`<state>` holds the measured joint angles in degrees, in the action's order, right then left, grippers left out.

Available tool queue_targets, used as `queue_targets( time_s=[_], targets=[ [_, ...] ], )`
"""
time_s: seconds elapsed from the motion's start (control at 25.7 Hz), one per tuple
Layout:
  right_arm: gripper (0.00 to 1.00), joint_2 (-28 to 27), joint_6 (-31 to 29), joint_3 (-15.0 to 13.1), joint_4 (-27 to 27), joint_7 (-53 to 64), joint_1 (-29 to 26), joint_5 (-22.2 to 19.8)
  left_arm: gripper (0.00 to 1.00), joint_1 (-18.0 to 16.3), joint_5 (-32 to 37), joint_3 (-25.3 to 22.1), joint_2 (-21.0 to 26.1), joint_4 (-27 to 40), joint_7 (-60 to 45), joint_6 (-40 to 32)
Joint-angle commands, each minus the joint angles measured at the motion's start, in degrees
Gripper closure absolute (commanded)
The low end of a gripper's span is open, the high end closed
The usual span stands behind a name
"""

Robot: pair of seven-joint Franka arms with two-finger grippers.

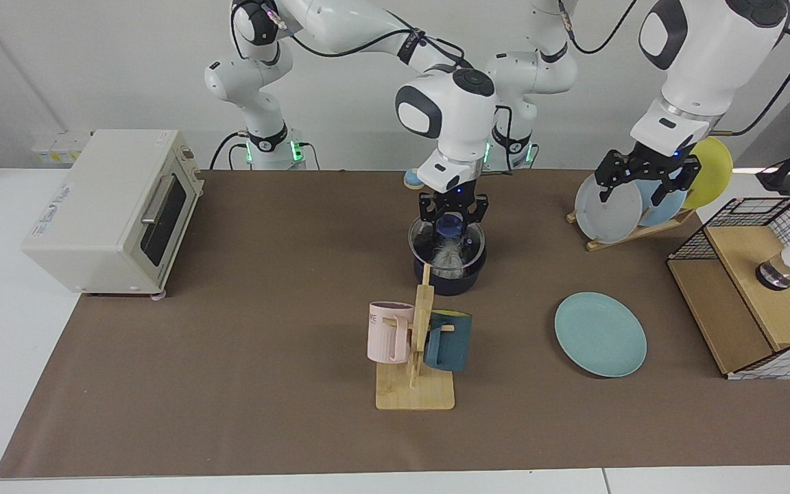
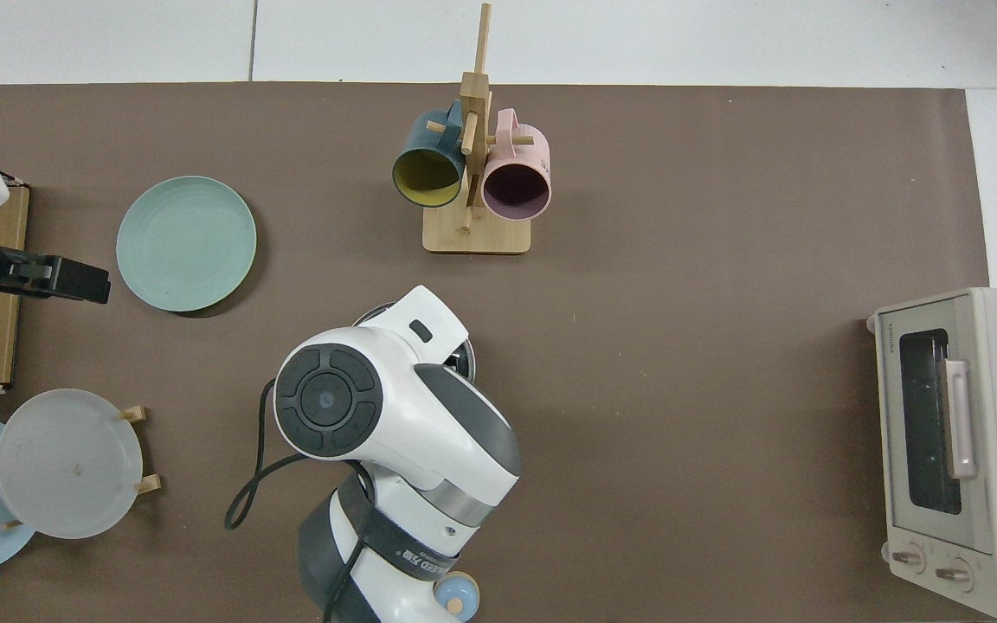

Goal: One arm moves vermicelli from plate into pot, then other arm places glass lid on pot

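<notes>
Seating the glass lid (image 1: 447, 237) squarely on the pot (image 1: 451, 276) mid-table, the right gripper (image 1: 452, 218) pinches its knob; vermicelli (image 1: 447, 255) sits inside. Release only once level. Left gripper (image 1: 647, 185) waits spread open by the rack.

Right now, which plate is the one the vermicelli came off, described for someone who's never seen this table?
Start at the wooden mug stand near the front of the brown mat. The plate lies beside it, on the waiting left gripper's side. It is teal-green, bare and flat on the mat; the other plates stand upright in a rack.
</notes>
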<state>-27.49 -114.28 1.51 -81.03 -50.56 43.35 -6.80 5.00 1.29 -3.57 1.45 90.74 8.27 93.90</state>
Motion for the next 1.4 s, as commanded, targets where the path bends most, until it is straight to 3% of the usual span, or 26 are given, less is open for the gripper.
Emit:
queue_targets(
  time_s=[0.0,0.51,1.36],
  targets=[
    [1.0,-0.2,-2.09,-0.19,-0.36,-1.56,-0.19,-1.37,0.0,0.45,-0.94,-0.74,-1.1,0.76,1.22,-0.82],
    [1.0,-0.2,-4.9,-0.19,-4.4,-1.56,0.16,-2.16,0.0,0.54,-0.94,-0.65,-1.1,0.85,1.22,-0.91],
    [1.0,-0.02,-3.06,-0.01,-4.05,-3.05,1.3,-1.64,0.0,0.54,-0.94,-0.74,-1.54,1.29,1.22,-0.91]
  ],
)
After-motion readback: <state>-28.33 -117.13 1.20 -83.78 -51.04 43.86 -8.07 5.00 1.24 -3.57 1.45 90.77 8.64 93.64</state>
